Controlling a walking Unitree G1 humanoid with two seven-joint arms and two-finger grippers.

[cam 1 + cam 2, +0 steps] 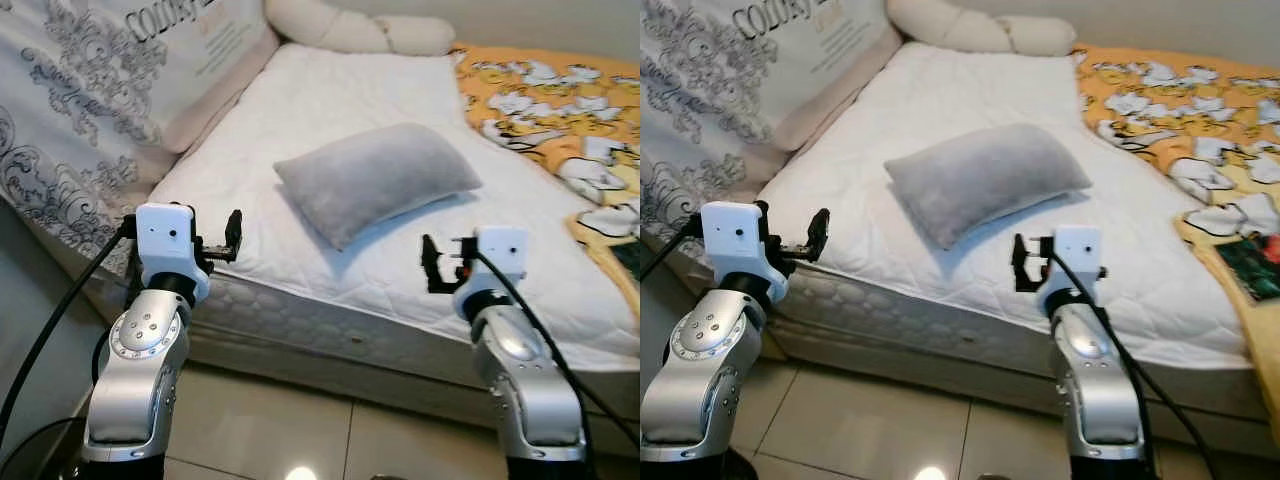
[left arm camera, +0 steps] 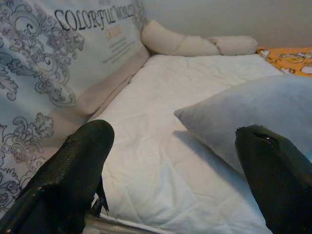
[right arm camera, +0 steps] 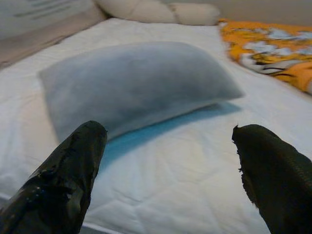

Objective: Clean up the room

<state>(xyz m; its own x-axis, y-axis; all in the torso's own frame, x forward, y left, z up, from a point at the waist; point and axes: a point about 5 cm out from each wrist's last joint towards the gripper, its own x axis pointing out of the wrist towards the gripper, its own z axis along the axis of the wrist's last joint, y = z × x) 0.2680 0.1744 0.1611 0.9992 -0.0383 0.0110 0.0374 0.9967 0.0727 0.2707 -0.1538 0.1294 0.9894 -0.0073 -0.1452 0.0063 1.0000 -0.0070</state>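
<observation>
Head stereo pair downward over bed (image 1: 330, 90); wrist views low, sharing pillow (image 3: 136, 83).

— Where is the pillow (image 1: 375, 178)?
— In the middle, on the bed (image 1: 330, 100).
— And the blanket (image 1: 560, 110)?
— Upper right, on the bed. The long cushion (image 1: 355, 30) lies along the top.

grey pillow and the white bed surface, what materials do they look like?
Grey pillow: soft plush or velvety fabric, matte, no visible weave, plump like full filling. Mattress cover: white quilted textile, stitched diamond pattern, probably cotton or polyester; the fibre cannot be told.
</observation>
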